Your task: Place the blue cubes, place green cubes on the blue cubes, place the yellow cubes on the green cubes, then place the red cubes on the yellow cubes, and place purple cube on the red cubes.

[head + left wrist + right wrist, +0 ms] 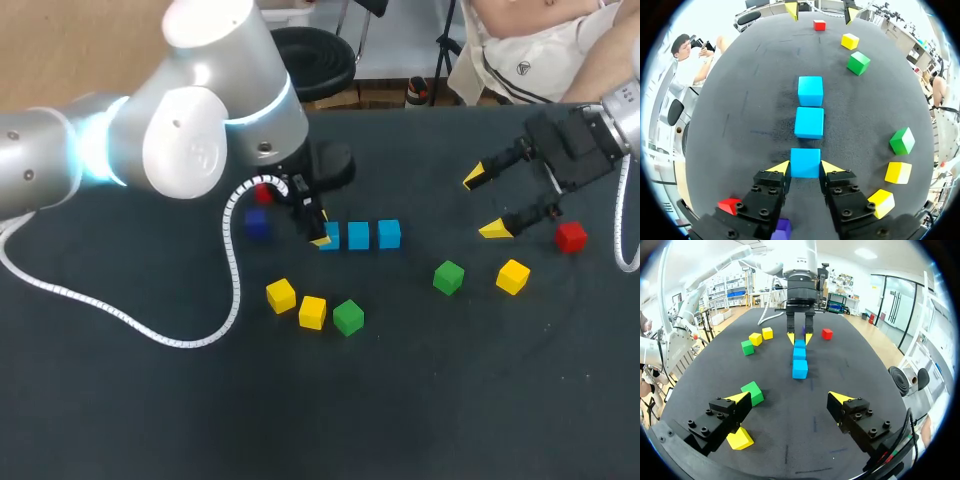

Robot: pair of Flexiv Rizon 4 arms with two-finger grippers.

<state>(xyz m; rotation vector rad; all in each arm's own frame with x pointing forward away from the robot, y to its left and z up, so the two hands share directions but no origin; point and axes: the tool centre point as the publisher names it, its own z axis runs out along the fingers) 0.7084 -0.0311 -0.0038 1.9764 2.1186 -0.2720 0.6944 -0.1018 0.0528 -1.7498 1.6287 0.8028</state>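
Your left pincer (805, 168) is closed on the end blue cube (805, 161) of a row of three; your right pincer (789, 398) hangs wide open, empty.

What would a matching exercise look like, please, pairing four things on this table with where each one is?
Things:
1. left end effector
2. right end effector
3. purple cube
4. blue cubes

Places:
A. in a row of three, mid-table
B. open above the table, next to a red cube
C. at the row's left end cube
D. on the table just left of the row, apart from it

Pairs: 1-C, 2-B, 3-D, 4-A
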